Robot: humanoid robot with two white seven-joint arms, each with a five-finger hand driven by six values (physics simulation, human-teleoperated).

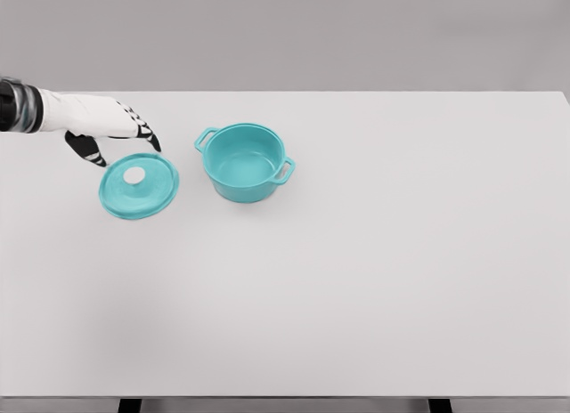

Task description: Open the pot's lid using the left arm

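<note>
Looking at the white counter [356, 279], you see the teal pot [244, 161] uncovered and upright, handles at ten and four o'clock. Its lid [138, 185] lies flat at the pot's nine o'clock, just beside it, apart. Your left hand [111, 130] hovers at the lid's eleven o'clock, fingers [150, 137] spread, holding nothing.

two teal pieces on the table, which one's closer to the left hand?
The lid, the flat teal disc with a white knob, lying on the table just below the left hand. The open pot, with two side handles, stands farther to the right.
</note>
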